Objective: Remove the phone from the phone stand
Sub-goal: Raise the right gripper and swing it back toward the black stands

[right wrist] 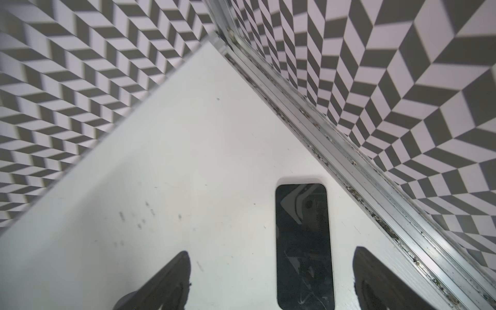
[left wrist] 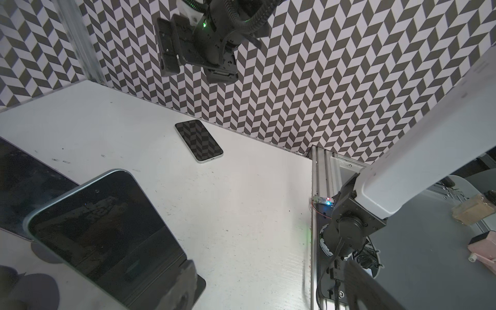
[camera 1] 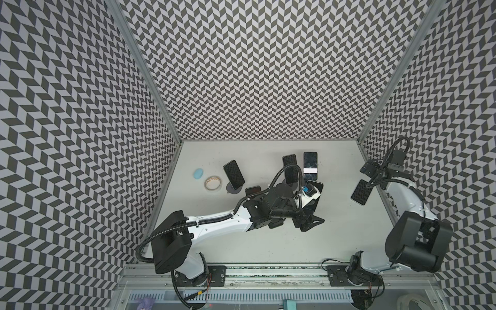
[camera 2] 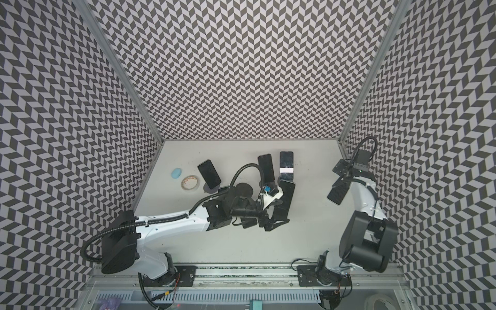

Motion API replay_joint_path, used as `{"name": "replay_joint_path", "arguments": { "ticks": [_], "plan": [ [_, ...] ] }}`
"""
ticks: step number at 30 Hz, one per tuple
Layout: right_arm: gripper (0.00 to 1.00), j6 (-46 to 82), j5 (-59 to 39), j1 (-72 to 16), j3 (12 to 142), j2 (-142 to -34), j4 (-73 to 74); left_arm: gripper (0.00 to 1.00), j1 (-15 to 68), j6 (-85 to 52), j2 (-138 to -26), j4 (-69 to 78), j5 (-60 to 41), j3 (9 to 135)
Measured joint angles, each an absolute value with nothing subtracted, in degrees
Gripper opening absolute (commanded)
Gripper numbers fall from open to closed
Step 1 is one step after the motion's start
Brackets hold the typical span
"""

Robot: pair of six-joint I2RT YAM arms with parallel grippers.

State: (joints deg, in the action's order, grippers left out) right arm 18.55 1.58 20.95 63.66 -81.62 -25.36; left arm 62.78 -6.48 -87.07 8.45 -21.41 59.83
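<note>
A dark phone (camera 1: 313, 199) (left wrist: 107, 236) leans tilted near the table's middle; what holds it up is hidden by my left arm. My left gripper (camera 1: 308, 222) (left wrist: 271, 264) is open at its lower end, one finger (left wrist: 185, 284) over the phone's corner and the other well clear. Two more phones lean in both top views: one (camera 1: 233, 174) on a phone stand with a round grey base (camera 1: 233, 189), one (camera 1: 290, 167) beside a dark disc (camera 2: 244, 188). My right gripper (camera 1: 386, 174) (right wrist: 272, 253) hangs open above a phone (camera 1: 361, 192) (right wrist: 303, 241) lying flat by the right wall.
A flat phone with a white band (camera 1: 310, 165) lies at the back. A blue oval (camera 1: 198, 173) and a tape roll (camera 1: 213, 183) sit at the back left. A small dark phone (camera 1: 252, 190) shows beside my left arm. Patterned walls enclose three sides; a metal rail (camera 1: 268, 271) runs along the front.
</note>
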Motion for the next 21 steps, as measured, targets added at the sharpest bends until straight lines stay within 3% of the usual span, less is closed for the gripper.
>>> {"name": "replay_joint_path", "arguments": {
  "ticks": [21],
  "plan": [
    [0.80, 18.87, -3.03, 2.04, 63.64, -57.47, -34.89, 0.83, 60.07, -3.86, -81.65, 8.19, -18.11, 59.81]
  ]
}}
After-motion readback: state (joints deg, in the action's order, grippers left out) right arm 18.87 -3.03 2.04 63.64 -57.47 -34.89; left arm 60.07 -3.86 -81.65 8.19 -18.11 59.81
